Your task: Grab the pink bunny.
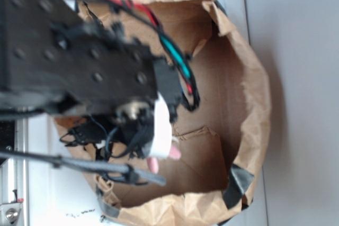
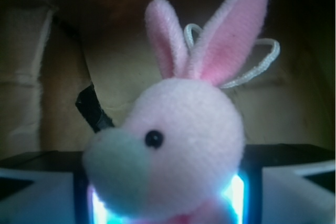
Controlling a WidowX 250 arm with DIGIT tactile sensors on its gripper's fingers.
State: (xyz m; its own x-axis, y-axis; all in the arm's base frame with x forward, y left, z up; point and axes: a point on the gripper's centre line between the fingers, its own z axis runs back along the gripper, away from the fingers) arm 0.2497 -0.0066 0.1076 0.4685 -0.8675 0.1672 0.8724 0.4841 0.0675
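The pink bunny [image 2: 184, 145] fills the wrist view: fluffy pink head, pale muzzle, one dark eye, two upright ears and a white cord loop behind them. It sits squeezed between the two pale fingers [image 2: 37, 198] of my gripper [image 2: 165, 198], which is shut on it. In the exterior view the gripper [image 1: 159, 146] hangs over the left part of a brown paper bag, and only small pink bits of the bunny [image 1: 174, 153] stick out beside the white finger. The black arm hides the rest of it.
The brown paper bag [image 1: 254, 93] has a rolled rim and a cardboard-coloured floor [image 1: 201, 162]. Black tape [image 1: 238, 181] patches its near rim, and a black tape strip [image 2: 93, 109] shows on the wall. Red and teal cables [image 1: 177, 59] arc off the arm. A metal rail [image 1: 18, 173] runs at left.
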